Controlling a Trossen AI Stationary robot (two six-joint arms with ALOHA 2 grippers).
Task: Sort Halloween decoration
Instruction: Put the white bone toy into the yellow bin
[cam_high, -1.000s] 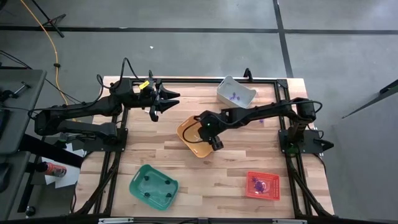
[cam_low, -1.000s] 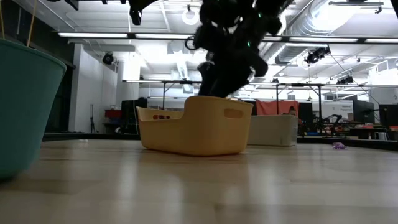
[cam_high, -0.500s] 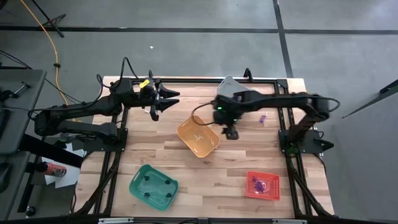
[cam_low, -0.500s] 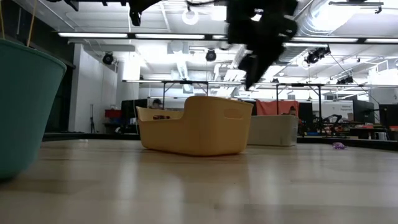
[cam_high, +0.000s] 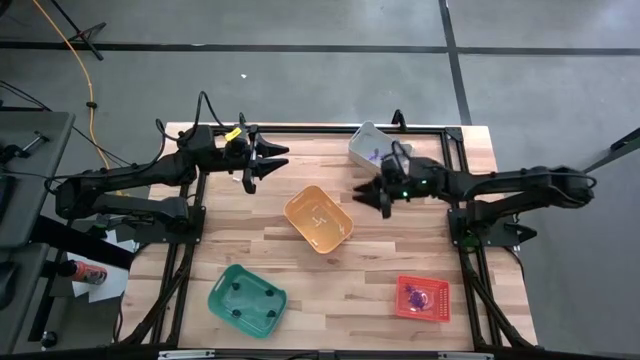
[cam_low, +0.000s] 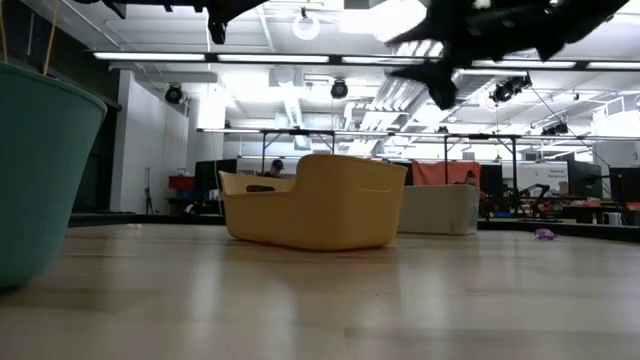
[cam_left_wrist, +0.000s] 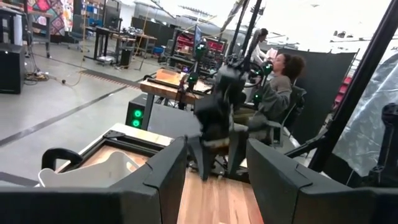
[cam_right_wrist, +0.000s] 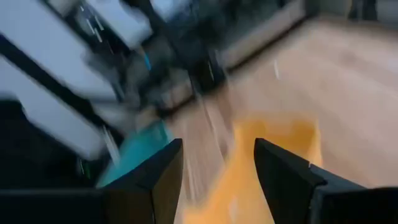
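Note:
The Halloween decoration shows as tiny trinkets. Purple ones lie in the white bin (cam_high: 378, 148) and the red bin (cam_high: 422, 298), dark ones in the green bin (cam_high: 247, 297), and whitish bits in the orange bin (cam_high: 318, 219). One purple trinket (cam_low: 545, 234) lies loose on the table. My right gripper (cam_high: 371, 194) hangs open and empty above the table, between the orange bin and the white bin. In its wrist view the orange bin (cam_right_wrist: 273, 162) shows past its fingers. My left gripper (cam_high: 272, 160) waits open and empty at the far left, pointing toward the table's right.
The four bins stand apart on the wooden table (cam_high: 350, 270), with bare wood between them. A black frame (cam_high: 455, 170) runs along the table's edges. A seated person (cam_left_wrist: 277, 93) shows in the room beyond the table.
My right gripper has drawn back from over the orange bin toward the table's far right, rising and rolling its wrist as it went. It now points nearly level. The bins have stayed in place.

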